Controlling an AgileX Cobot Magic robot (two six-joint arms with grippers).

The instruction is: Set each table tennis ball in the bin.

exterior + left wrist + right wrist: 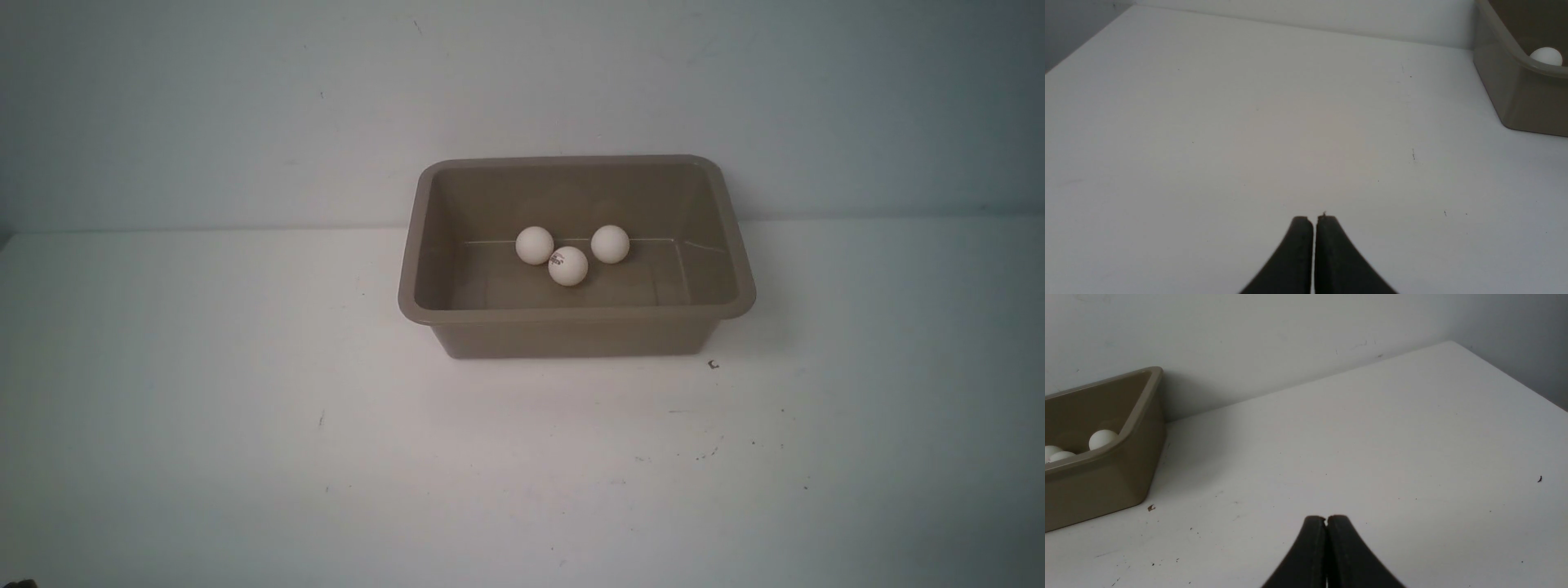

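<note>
All three table tennis balls (568, 265) lie clustered on the floor of the bin (571, 314), centred on the table (245, 408). Left hand (1314, 218) and right hand (1327, 517), each pressed together and empty, flank the bin, roughly equidistant; nothing appears left to pick.
</note>
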